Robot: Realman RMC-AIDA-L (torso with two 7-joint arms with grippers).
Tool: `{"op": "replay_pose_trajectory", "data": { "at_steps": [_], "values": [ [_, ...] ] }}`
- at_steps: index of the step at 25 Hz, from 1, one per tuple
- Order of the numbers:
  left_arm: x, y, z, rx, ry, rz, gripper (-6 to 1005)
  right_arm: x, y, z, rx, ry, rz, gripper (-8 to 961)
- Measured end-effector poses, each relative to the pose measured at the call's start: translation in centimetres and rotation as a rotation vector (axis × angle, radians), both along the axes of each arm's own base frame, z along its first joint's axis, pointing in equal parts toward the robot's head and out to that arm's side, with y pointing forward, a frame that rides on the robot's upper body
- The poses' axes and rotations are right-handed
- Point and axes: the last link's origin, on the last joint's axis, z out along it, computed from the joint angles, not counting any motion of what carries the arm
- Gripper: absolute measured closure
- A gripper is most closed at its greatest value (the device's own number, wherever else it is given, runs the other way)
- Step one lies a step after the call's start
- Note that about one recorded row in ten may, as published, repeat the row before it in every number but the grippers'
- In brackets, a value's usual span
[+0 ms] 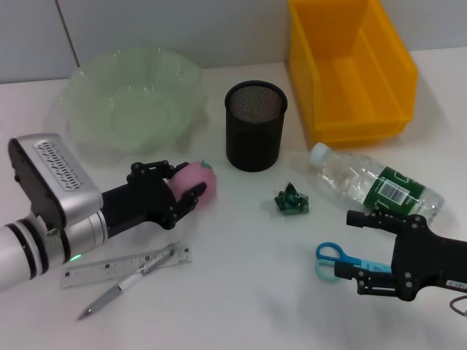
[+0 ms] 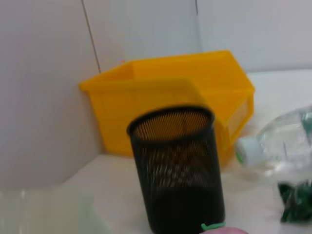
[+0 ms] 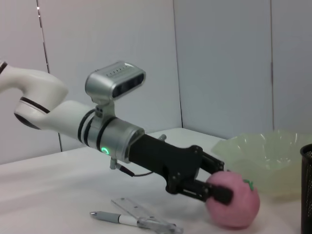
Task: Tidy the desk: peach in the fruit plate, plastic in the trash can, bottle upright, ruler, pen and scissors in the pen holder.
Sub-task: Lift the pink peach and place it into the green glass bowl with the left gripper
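A black mesh cup [image 2: 176, 168] stands upright on the white table [image 2: 112, 180], close to the camera. Behind it sits a yellow bin [image 2: 165, 105] against the grey wall [image 2: 58, 73]. Beside the cup lies a clear bottle [image 2: 280, 146] with a white cap, and below it some green plastic [image 2: 296, 201]. A pink peach [image 2: 224, 229] peeks in nearest the camera.

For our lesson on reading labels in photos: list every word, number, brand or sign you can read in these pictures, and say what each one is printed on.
No text can be read in any view.
Bottle: the green label carries a white barcode patch; its digits and any brand are too small to read.
Ruler: scale marks show, numbers too small to read.
Left gripper, holding the peach: no lettering visible.
Right gripper: a small white sticker, its lettering too small to read.
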Motion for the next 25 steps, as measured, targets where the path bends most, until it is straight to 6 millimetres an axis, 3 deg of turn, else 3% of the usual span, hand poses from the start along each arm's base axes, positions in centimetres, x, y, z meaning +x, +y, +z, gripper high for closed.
{"op": "replay_pose_trajectory", "data": {
  "at_steps": [3, 7, 13, 15, 22, 25],
  "values": [
    [0.8, -0.4, 0.9, 0.015, -0.058, -0.038, 587, 0.0, -0.1, -0.1, -0.002, 0.004, -0.003, 120],
    [2.2, 0.3, 3.8, 0.117, -0.16, -0.081, 622, 0.0, 0.0, -0.1, -0.003, 0.004, -0.003, 120],
    [2.6, 5.1, 6.9, 0.291, -0.207, 0.03, 669, -0.2, 0.2, -0.2, -0.003, 0.006, 0.003, 120],
    [2.6, 7.3, 7.3, 0.328, -0.197, 0.099, 678, -0.3, 0.2, -0.2, -0.005, 0.009, 0.005, 119],
    [2.7, 9.3, 6.9, 0.364, -0.129, 0.16, 707, -0.6, 0.5, -0.4, -0.012, 0.018, 0.008, 119],
    [2.8, 9.3, 6.9, 0.366, -0.13, 0.155, 592, -0.6, 0.6, -0.3, -0.01, 0.021, 0.009, 119]
  ]
}}
